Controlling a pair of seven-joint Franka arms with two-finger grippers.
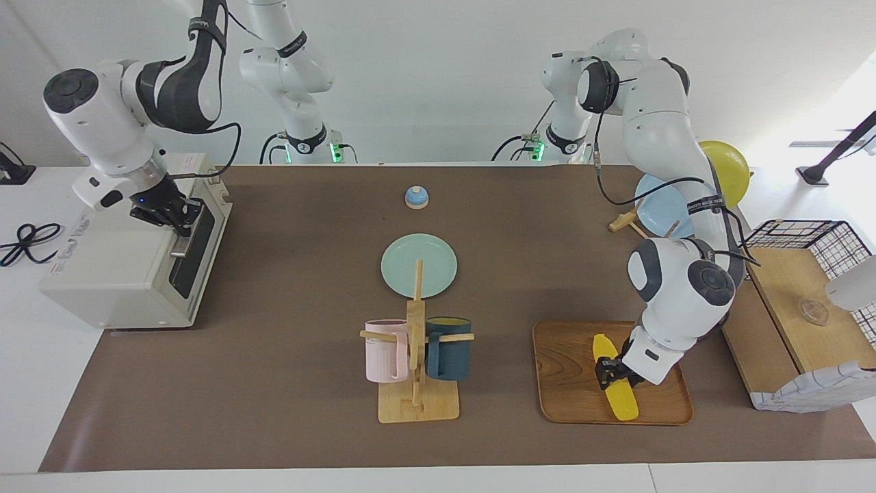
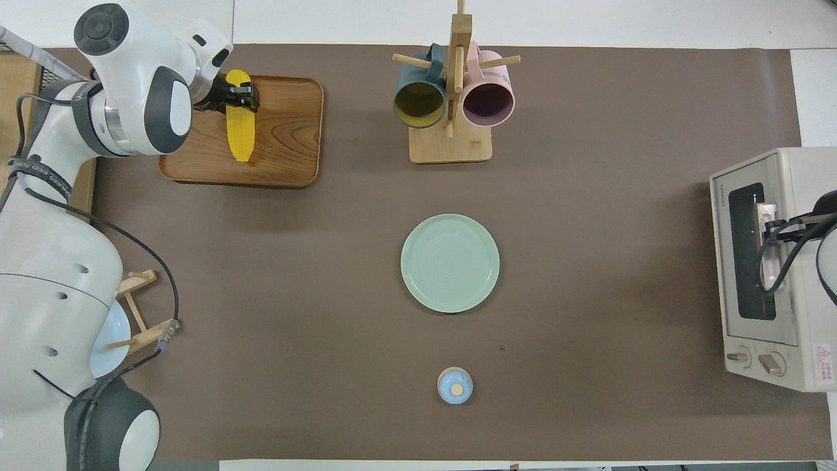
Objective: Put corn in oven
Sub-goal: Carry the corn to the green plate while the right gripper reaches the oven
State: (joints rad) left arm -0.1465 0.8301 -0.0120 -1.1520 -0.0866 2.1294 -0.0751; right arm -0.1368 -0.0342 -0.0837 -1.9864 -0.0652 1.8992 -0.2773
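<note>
Bright yellow, tapered corn (image 1: 614,378)

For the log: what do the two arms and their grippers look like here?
Both arms have glossy white rounded shells with dark grey joint caps and black bands. Black cables loop loosely along each. The left gripper and right gripper are small, black and two-fingered. Green lights glow at both bases.

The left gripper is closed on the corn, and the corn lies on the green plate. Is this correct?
Not quite. The left gripper is closed on the corn, but the corn lies on the wooden tray, not on the green plate, which holds nothing. The overhead view shows it most plainly.
</note>
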